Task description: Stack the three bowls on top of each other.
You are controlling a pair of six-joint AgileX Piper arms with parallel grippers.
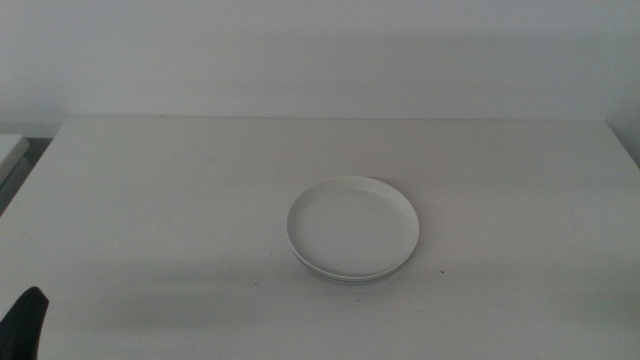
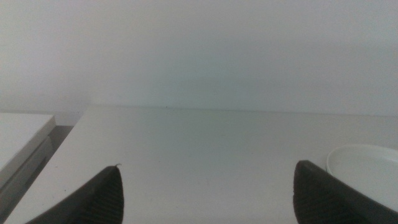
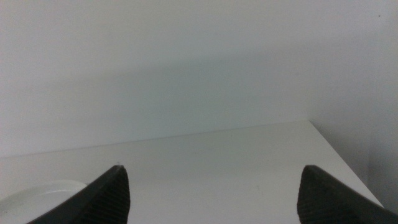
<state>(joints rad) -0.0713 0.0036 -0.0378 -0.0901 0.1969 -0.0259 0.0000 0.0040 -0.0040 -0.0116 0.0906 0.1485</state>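
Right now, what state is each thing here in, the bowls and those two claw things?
Stack of bowls: upright, nested near the table's middle; a white bowl on top, other rims showing beneath it; their colours and number unclear.
Left gripper: open, empty, waiting by the near left edge, apart from the stack.
Right gripper: open, empty, out of the middle view, apart from the stack.
Table: bears the stack.

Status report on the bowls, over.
Both pincers open, holding nothing; left pincer raised at table's near corner. Bowls stacked mid-table. Nothing in the way.

One stack of bowls [image 1: 352, 228], top bowl white, one table [image 1: 180, 200], two grippers
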